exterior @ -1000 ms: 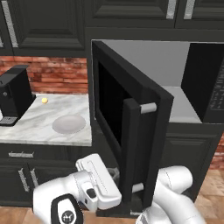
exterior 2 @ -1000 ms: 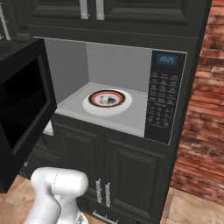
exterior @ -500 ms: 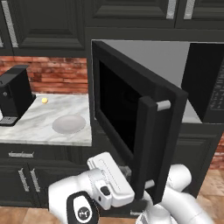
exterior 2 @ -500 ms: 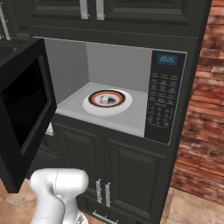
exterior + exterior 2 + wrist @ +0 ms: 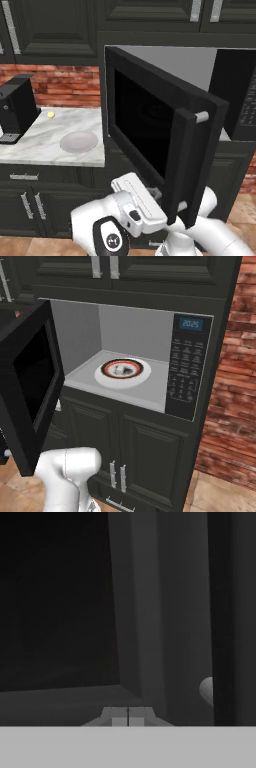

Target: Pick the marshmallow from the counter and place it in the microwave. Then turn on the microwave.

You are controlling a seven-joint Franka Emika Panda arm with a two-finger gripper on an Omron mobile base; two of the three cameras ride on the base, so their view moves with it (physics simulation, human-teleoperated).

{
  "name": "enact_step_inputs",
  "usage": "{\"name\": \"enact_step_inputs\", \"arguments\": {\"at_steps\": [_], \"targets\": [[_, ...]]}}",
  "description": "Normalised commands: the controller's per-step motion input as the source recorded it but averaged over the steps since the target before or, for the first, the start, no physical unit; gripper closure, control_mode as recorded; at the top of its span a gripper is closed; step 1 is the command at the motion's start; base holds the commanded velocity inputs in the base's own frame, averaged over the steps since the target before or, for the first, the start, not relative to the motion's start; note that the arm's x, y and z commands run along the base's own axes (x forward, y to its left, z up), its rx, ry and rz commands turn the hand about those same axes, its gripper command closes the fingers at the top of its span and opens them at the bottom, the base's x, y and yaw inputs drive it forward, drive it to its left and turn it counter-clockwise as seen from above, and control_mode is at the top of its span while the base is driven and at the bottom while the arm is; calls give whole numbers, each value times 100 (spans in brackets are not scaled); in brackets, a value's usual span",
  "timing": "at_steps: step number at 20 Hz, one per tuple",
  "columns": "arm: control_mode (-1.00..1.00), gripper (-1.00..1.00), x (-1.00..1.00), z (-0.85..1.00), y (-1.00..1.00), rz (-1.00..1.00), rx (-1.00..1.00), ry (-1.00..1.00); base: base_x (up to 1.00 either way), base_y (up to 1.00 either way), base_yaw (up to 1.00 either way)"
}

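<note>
Where the microwave (image 5: 150, 376) keypad begins, digits read 20:25.

In full view, clear of the swung-out microwave door (image 5: 165, 145): the keypad (image 5: 248, 107); too small to make out on the turntable (image 5: 122, 372): the marshmallow (image 5: 119, 370).

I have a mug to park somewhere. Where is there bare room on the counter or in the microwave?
The counter is bare in front of and left of the grey plate, and between the plate and the yellow ball. The microwave floor is free right of the turntable. It is crowded by the coffee machine.
</note>
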Motion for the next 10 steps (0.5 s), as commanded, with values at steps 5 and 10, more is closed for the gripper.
{"name": "enact_step_inputs", "arguments": {"at_steps": [5, 10], "targets": [[-100, 100, 7, 3, -25, 6, 0, 0, 0, 0, 0], [-100, 100, 11, 13, -28, 4, -1, 0, 0, 0, 0]]}}
